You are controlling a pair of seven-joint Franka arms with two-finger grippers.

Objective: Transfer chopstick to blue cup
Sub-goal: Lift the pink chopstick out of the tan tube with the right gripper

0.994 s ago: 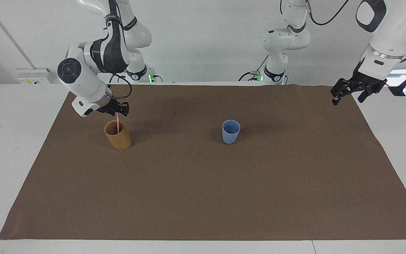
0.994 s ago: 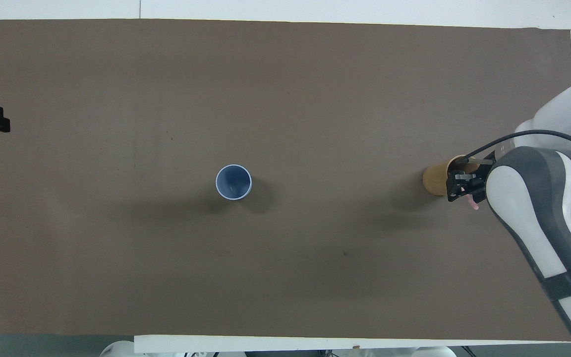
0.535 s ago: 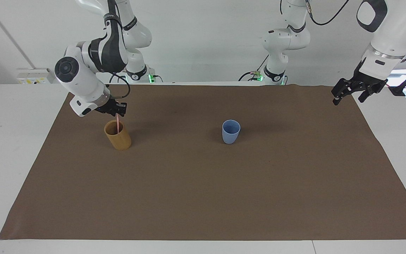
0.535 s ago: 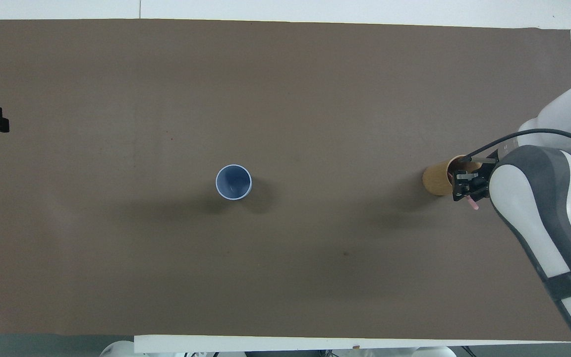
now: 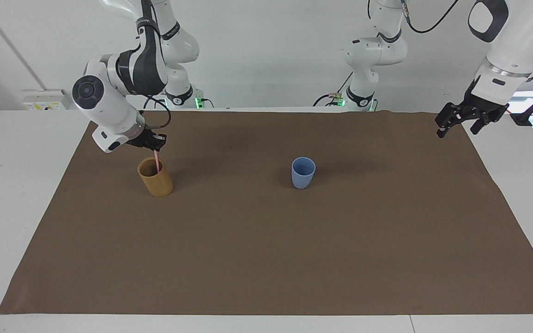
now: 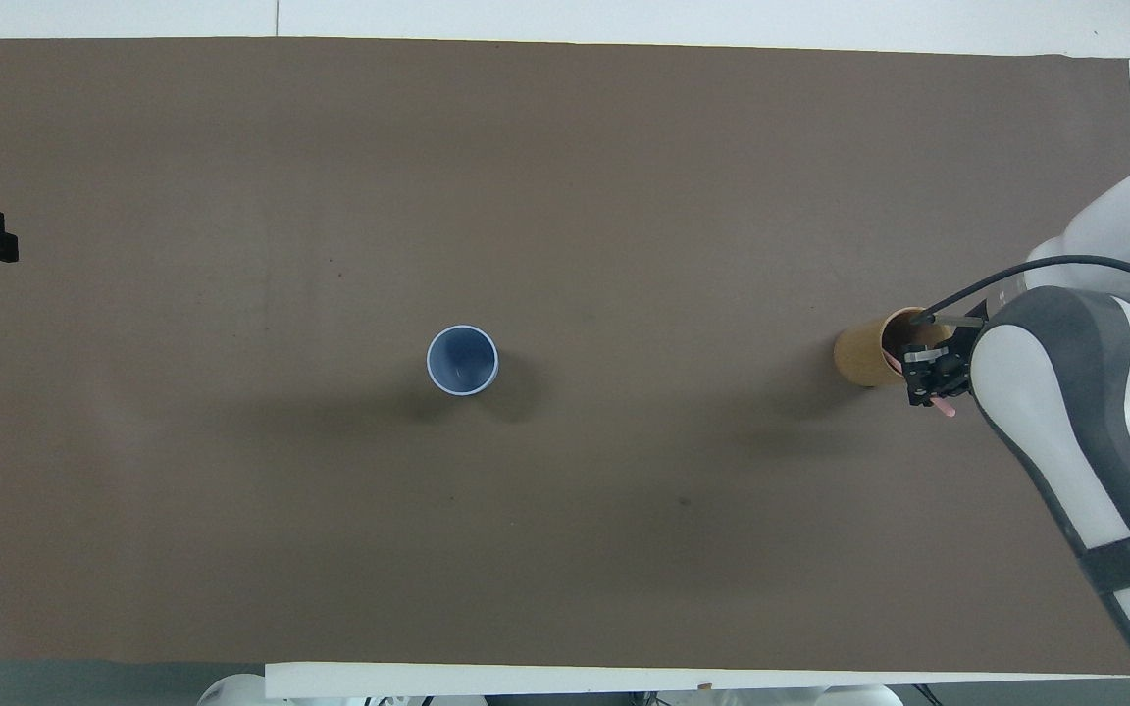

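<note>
Our right gripper [image 5: 155, 146] has just closed its jaws on the chopstick [image 5: 156, 163], standing in the tan cup [image 5: 155, 178] below them, so lifting toward the blue cup [image 5: 303, 172] comes next; left gripper [image 5: 461, 121] waits, jaws wide.

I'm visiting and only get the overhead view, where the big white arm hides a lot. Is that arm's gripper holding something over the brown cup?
Observer: Yes. In the facing view the right gripper is shut on the chopstick, just above the brown cup.
Operator: Is the stick out of that cup?
Observer: No, its lower end is inside the cup, and it stands nearly upright.
Operator: I see only a black tip at the edge. What is it?
Observer: The left gripper, open, raised over the cloth's corner at its arm's end, waiting.
Operator: Is the blue cup upright?
Observer: Yes, the blue cup stands upright.
</note>
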